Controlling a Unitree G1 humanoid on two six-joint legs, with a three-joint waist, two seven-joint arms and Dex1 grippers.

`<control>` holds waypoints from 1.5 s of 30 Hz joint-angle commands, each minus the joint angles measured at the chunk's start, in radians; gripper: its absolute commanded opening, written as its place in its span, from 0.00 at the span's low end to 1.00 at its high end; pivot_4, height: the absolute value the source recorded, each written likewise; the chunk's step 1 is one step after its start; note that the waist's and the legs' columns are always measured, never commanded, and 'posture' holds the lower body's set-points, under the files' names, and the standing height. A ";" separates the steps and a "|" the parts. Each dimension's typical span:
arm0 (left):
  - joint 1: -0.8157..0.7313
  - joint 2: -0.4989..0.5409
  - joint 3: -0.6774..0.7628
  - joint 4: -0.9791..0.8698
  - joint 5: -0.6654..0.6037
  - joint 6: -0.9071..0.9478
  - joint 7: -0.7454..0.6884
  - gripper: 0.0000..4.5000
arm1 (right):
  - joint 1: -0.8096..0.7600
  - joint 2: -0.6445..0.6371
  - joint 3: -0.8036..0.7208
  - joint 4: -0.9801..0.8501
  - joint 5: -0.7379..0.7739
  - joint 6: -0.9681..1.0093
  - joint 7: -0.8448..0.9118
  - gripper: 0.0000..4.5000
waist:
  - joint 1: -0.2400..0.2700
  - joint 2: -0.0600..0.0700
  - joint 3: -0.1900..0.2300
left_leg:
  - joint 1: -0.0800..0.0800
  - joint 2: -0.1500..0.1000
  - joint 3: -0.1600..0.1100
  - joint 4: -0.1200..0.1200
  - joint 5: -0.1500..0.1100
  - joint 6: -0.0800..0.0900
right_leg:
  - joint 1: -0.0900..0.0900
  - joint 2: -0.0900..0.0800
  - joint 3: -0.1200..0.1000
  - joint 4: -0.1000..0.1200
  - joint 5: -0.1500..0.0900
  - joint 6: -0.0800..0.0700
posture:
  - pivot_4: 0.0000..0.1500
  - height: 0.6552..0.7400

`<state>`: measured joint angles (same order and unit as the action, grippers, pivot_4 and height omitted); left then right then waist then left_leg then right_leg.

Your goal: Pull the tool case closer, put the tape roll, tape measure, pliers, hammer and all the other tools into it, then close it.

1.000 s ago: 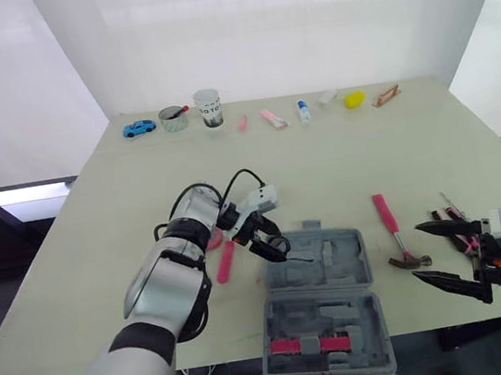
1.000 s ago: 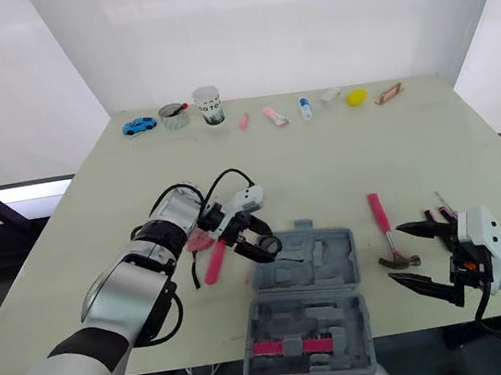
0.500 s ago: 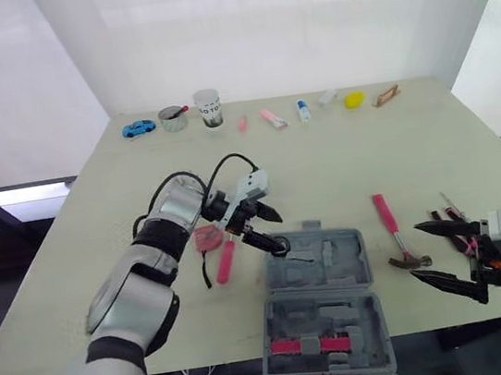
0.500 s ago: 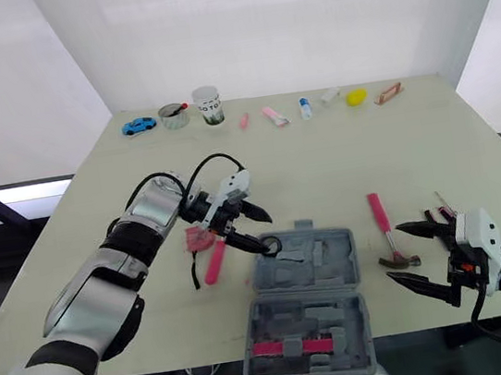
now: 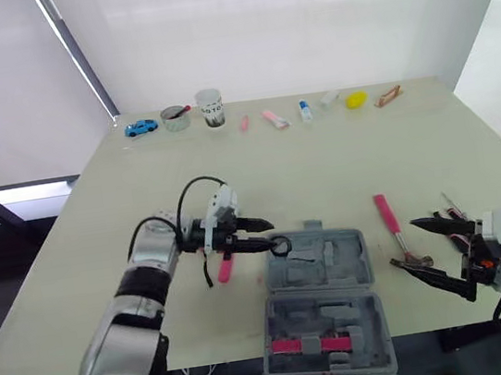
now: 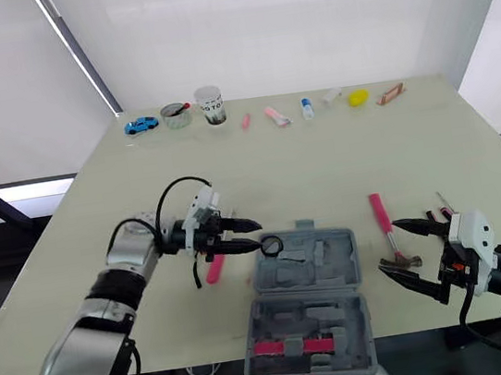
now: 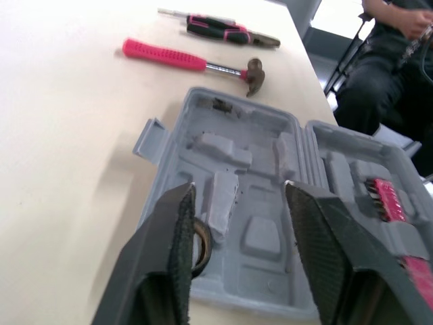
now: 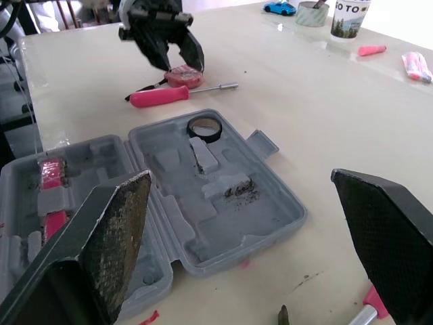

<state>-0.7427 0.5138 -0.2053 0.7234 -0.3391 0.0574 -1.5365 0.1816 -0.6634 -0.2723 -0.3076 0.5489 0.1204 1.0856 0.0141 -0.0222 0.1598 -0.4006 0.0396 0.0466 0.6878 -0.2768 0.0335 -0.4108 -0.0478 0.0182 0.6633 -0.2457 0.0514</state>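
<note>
While its fingers stood apart, the left gripper partly hid the tape roll lying in the open tool case's 10 o'clock corner. At 3 o'clock, the right gripper, spread wide, half covered the pliers beside the hammer.

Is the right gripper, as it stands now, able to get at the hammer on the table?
Probably yes. The right gripper is open with its fingertips next to the head of the hammer, and nothing lies between them on the table.
</note>
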 commanded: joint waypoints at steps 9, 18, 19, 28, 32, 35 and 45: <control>-0.039 -0.058 0.076 0.141 0.068 -0.166 0.014 0.38 | 0.006 0.045 0.018 -0.025 -0.032 -0.070 -0.045 1.00 | -0.001 0.000 0.000 | 0.001 0.000 0.000 0.000 0.000 0.000 | 0.000 0.000 0.000 0.001 0.000 0.000 | 1.00 1.00; -0.088 -0.105 0.072 0.308 0.152 -0.268 0.010 0.38 | 0.004 0.057 0.035 -0.022 -0.043 -0.088 -0.066 1.00 | -0.003 0.000 0.000 | 0.001 0.000 0.000 0.000 0.000 0.000 | 0.000 0.000 0.000 0.001 0.000 0.000 | 1.00 1.00; -0.092 -0.109 0.069 0.321 0.164 -0.274 0.010 0.38 | 0.003 0.058 0.037 -0.021 -0.045 -0.089 -0.067 1.00 | -0.003 0.000 0.000 | 0.001 0.000 0.000 0.000 0.000 0.000 | 0.000 0.000 0.000 0.001 0.000 0.000 | 1.00 1.00; -0.137 -0.177 0.066 0.462 0.266 -0.346 0.088 0.38 | 0.000 0.056 0.041 -0.011 -0.042 -0.097 -0.064 1.00 | -0.001 0.000 0.000 | 0.001 0.000 0.000 0.000 0.000 0.000 | 0.000 0.000 0.000 0.001 0.000 0.000 | 1.00 1.00; -0.145 -0.197 0.061 0.498 0.304 -0.337 0.123 0.38 | 0.012 0.055 0.039 -0.009 -0.040 -0.104 -0.061 1.00 | -0.001 0.000 0.000 | 0.001 0.000 0.000 0.000 0.000 0.000 | 0.000 0.000 0.000 0.001 0.000 0.000 | 1.00 1.00; -0.146 -0.196 0.053 0.516 0.337 -0.322 0.141 0.38 | 0.019 0.055 0.039 -0.010 -0.040 -0.106 -0.060 1.00 | -0.002 0.000 0.000 | 0.001 0.000 0.000 0.000 0.000 0.000 | 0.000 0.000 0.000 0.001 0.000 0.000 | 1.00 1.00; -0.124 -0.189 0.093 0.512 0.335 -0.311 0.133 0.38 | 0.039 0.057 0.035 -0.012 -0.031 -0.118 -0.057 1.00 | -0.003 0.000 -0.001 | 0.003 0.000 0.000 0.000 0.000 0.000 | 0.002 0.000 0.000 0.001 0.001 0.000 | 1.00 1.00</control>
<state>-0.8768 0.3153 -0.1236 1.2318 0.0008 -0.2653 -1.3989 0.2193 -0.6032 -0.2125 -0.3037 0.4985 0.0203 1.0222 0.0111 -0.0224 0.1587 -0.3981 0.0395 0.0461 0.6877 -0.2768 0.0335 -0.4091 -0.0474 0.0178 0.6644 -0.2452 0.0517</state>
